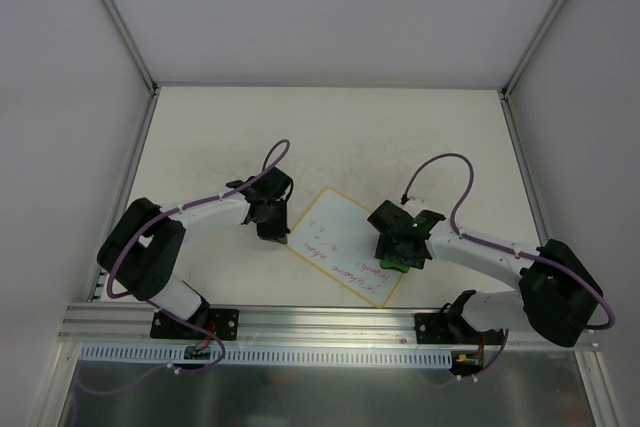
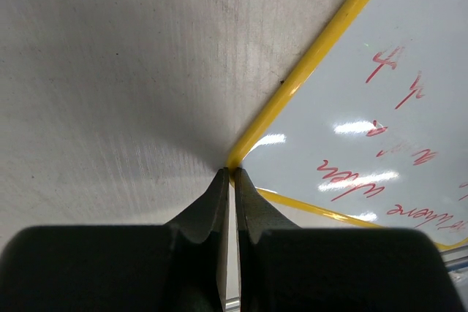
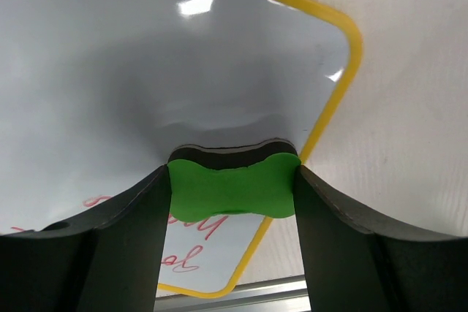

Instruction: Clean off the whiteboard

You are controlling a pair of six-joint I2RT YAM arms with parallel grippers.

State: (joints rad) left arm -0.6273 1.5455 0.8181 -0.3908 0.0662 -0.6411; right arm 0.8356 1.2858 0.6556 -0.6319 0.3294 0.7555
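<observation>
Whiteboard (image 1: 340, 240) flat on table (image 1: 330, 127) between arms, turned diamond-wise, red handwriting on near half. Right gripper (image 3: 232, 174) half open, clamping green eraser (image 3: 234, 191) against board by rounded corner. Left gripper (image 2: 234, 174) closed, tips pinching yellow rim corner. Bare tabletop beyond far edges; rail (image 1: 330, 322) close behind near corner.

One whiteboard (image 1: 340, 242) at the fingertips of the left gripper (image 2: 232, 172), one green eraser (image 3: 234, 189) between the fingers of the right gripper (image 3: 234, 177), one table (image 1: 200, 137).

Overhead view looks down from behind — wrist views close on the whiteboard (image 1: 345, 245).
</observation>
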